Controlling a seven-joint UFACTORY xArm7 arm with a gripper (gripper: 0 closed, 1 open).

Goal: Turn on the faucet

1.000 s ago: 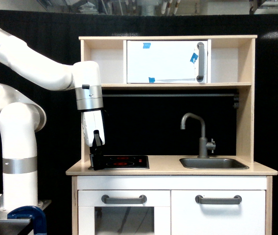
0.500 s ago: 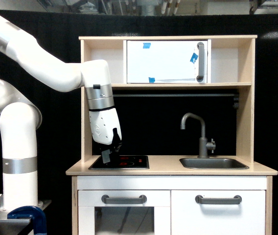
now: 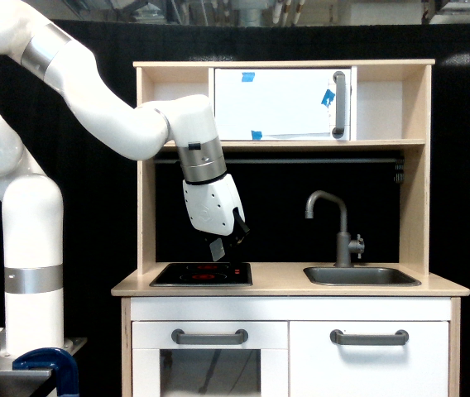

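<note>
1. Since the earlier frames, gripper (image 3: 226, 246) has risen off the hob (image 3: 201, 274) and swung toward the faucet (image 3: 338, 233), not yet near.
2. Jaw opening: open, cannot tell how far; nothing visibly held.
3. Faucet stands behind the sink (image 3: 362, 276); judged rigid, fixed, hard. Contact the small side lever (image 3: 357, 244).

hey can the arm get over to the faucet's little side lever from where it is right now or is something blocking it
Probably yes. The gripper hangs above the stove top, and the countertop between it and the faucet looks bare. The lever knob sits on the faucet's far side, so the gripper would need to reach around.
</note>
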